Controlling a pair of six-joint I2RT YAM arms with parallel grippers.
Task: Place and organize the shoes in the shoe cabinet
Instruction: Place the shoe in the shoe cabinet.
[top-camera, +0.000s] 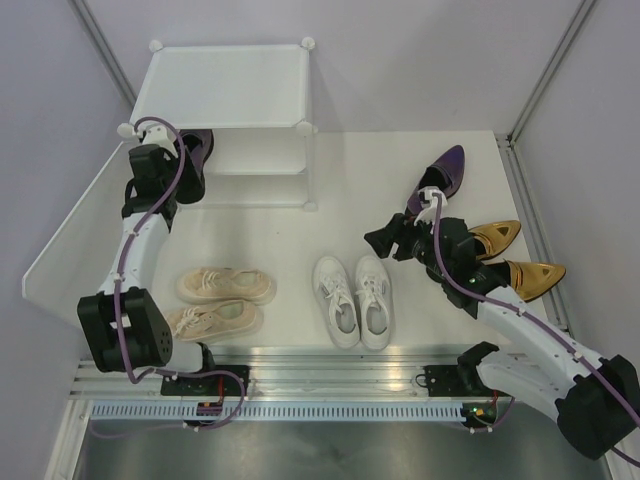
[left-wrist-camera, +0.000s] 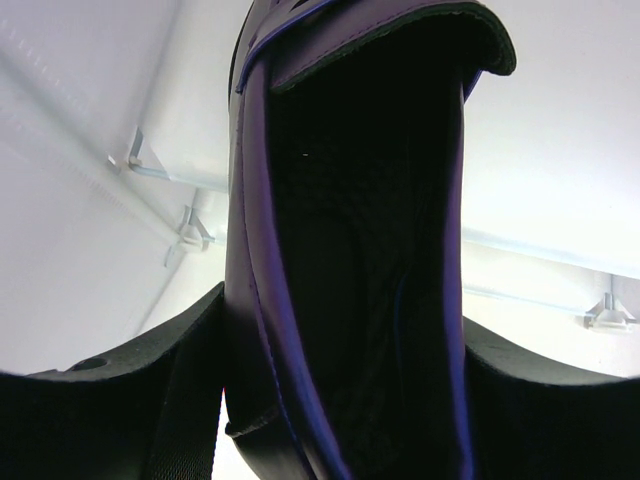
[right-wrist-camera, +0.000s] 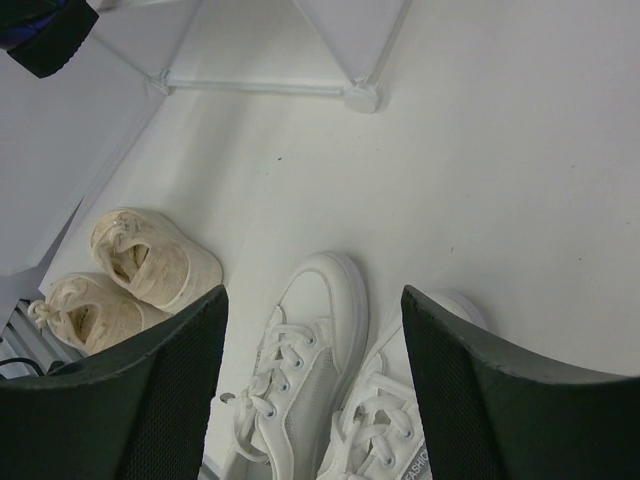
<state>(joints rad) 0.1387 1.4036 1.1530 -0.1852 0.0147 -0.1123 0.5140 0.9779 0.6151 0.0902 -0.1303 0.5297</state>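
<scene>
The big white worktop (top-camera: 260, 240) held everything. At its far left side stood the shoe cabinet (top-camera: 225, 85), white and see-through, with round knobs at its corners. Its wide door panel (top-camera: 75, 245) hung open to the left. The left arm (top-camera: 135, 250) reached up to the cabinet's front left corner. The right arm (top-camera: 510, 320) reached in over the right half of the worktop. The two white sneakers (top-camera: 355, 300) sat side by side near the middle front, toes pointing to the far edge. The two beige sneakers (top-camera: 225, 285) lay to their left, one behind the other, toes pointing right. Two gold heels (top-camera: 495, 235) lay on the right side, partly under the right arm, with their sharp tips pointing right. A second purple loafer (top-camera: 445, 175) lay behind them, near the far right of the worktop. The left gripper (top-camera: 180, 165) was clamped on a purple loafer (top-camera: 197, 148) right at the cabinet's open front. In the left wrist view the loafer (left-wrist-camera: 360, 250) filled the space between the two fingers (left-wrist-camera: 130, 400), with white cabinet walls behind it. It could not be told which level it was at. The right gripper (top-camera: 385, 242) was spread apart and held nothing. It hung above the white sneakers (right-wrist-camera: 300, 390), just to their right.
</scene>
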